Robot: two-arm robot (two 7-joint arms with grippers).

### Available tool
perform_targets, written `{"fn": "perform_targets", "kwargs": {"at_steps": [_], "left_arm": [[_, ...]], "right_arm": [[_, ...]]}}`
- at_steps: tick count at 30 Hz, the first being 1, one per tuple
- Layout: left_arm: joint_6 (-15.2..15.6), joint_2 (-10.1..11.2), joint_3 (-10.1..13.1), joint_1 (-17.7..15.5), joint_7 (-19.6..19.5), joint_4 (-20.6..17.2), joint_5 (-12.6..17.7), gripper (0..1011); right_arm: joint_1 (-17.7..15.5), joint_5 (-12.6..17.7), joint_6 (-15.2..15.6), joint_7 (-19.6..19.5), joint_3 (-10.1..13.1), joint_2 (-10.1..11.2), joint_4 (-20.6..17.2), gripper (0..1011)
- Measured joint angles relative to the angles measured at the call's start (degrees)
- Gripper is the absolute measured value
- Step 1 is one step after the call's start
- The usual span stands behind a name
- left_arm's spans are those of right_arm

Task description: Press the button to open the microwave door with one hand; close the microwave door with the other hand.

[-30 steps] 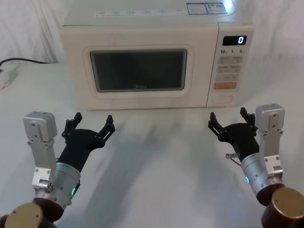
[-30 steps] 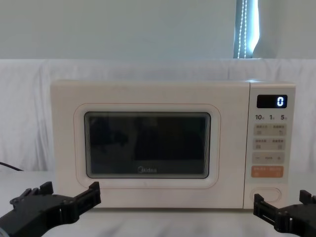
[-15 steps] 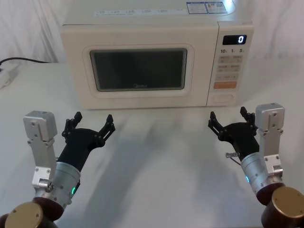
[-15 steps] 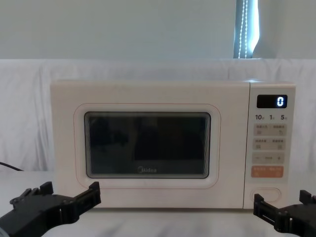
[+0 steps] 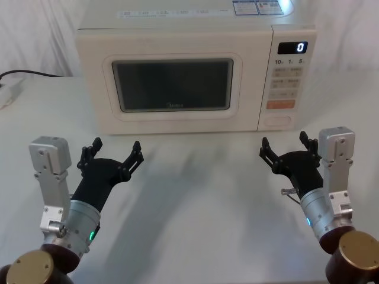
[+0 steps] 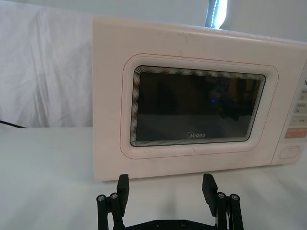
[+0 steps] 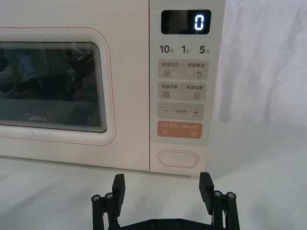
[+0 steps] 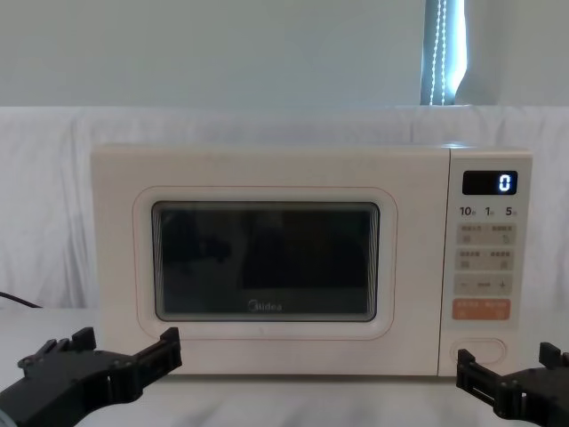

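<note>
The cream microwave stands at the back of the table with its door shut flush; the dark window and Midea logo face me. The wide oval button sits at the bottom of the control strip, under the orange key, and also appears as the button and the button. My right gripper hovers open above the table, just in front of and below the button, apart from it. My left gripper hangs open in front of the door's lower left corner, holding nothing. The door faces the left gripper.
A black power cable runs along the white cloth at the back left. White cloth hangs behind the microwave. A wall and a curtain gap lie behind.
</note>
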Motion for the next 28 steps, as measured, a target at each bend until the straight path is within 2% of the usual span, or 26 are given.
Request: {"fn": "perform_targets", "kwargs": {"at_steps": [28], "left_arm": [[0.00, 0.00, 0.00, 0.00, 0.00, 0.00, 0.00, 1001]], "right_arm": [[0.00, 0.00, 0.00, 0.00, 0.00, 0.00, 0.00, 1002]]}}
